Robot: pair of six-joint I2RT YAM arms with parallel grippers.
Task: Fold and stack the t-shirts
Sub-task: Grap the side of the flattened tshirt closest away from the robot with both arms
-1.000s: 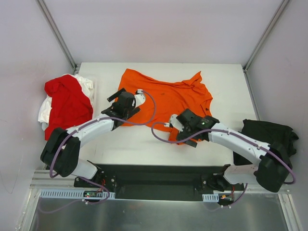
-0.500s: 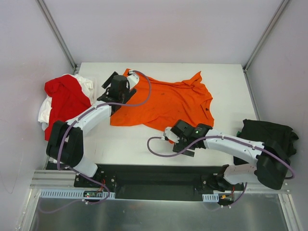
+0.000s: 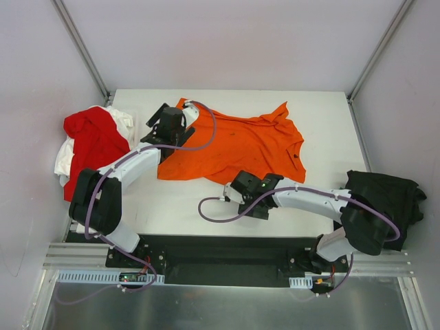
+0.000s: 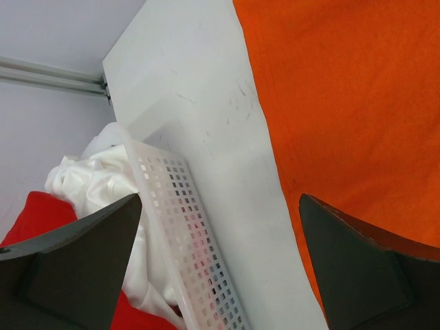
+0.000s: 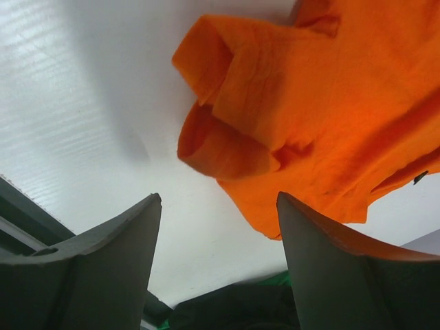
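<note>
The left gripper (image 3: 163, 117) has moved to the orange shirt's (image 3: 240, 144) far-left corner. The right gripper (image 3: 232, 191) has slid left off the shirt's near hem, its jaws narrowing.

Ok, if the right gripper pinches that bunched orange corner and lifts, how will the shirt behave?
Probably floppy: the orange t-shirt lies wrinkled, its near corner folded over itself, so it should drape from a pinch. Likely light: thin cloth lying flat on the table. Pushed, it would probably bunch rather than slide whole.
</note>
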